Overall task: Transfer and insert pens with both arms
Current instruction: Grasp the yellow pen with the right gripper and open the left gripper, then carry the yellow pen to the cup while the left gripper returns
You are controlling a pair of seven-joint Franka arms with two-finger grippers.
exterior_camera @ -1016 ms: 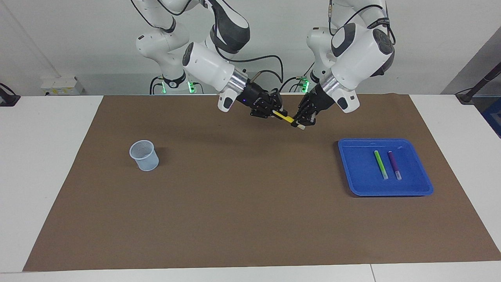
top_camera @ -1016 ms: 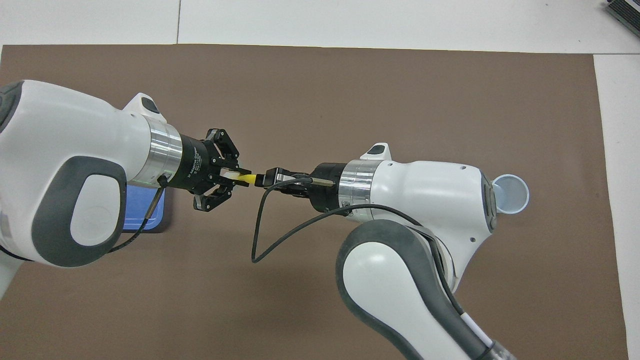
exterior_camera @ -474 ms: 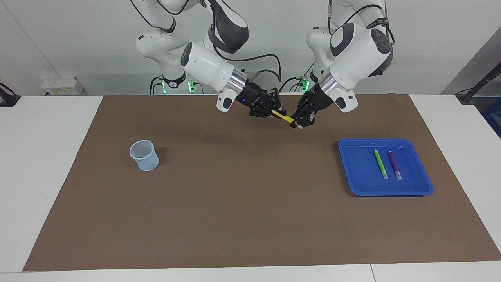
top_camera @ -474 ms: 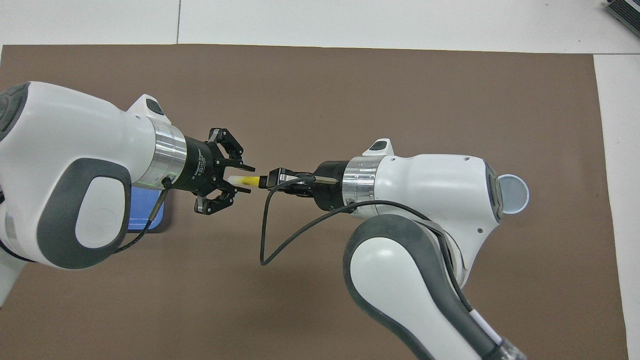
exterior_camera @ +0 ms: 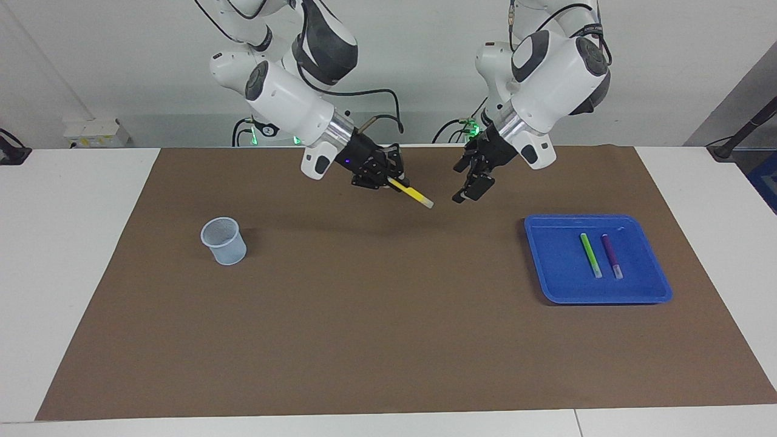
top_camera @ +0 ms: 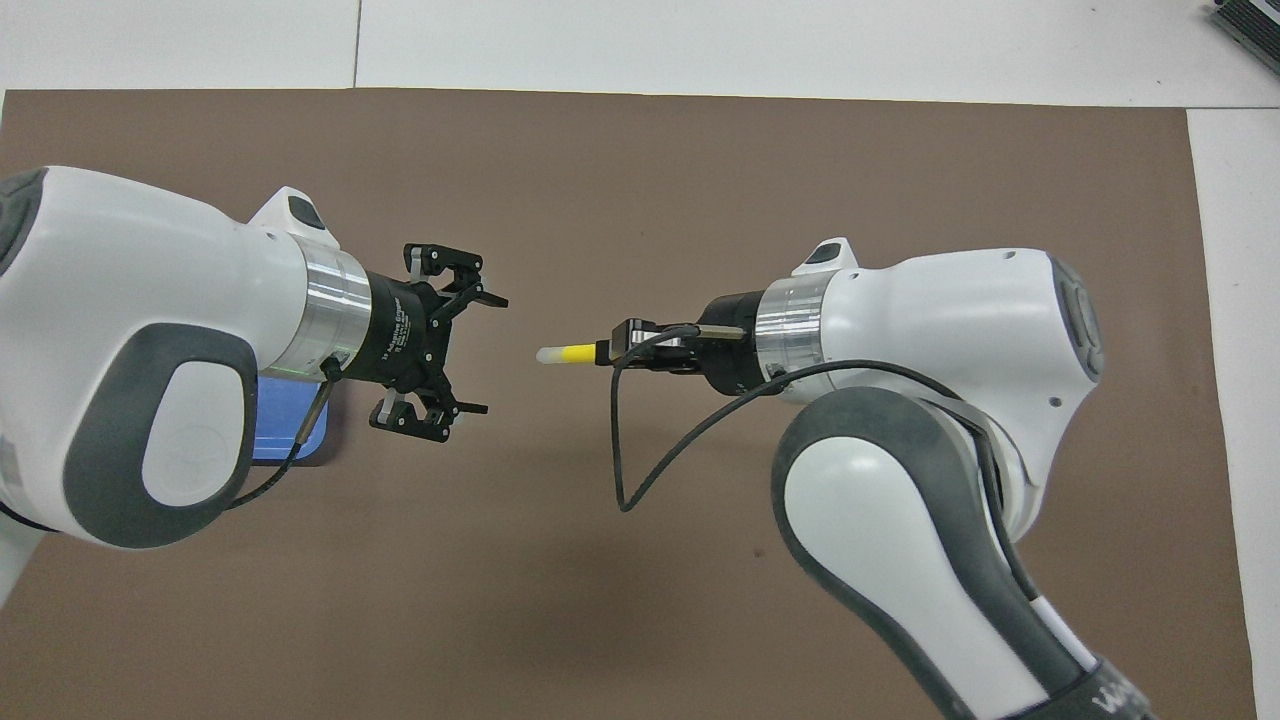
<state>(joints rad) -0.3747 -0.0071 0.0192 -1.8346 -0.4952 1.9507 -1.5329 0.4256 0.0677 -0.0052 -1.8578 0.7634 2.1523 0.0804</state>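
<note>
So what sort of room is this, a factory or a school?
Most likely a robotics research lab: two big white jointed arms work over a white table covered by a brown paper mat, with small props laid out, a blue plastic tray and a pale plastic cup.

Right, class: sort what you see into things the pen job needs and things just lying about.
Job: yellow pen in right end effector; open left end effector; green pen, purple pen in tray; cup.
Lying about: brown mat.
</note>
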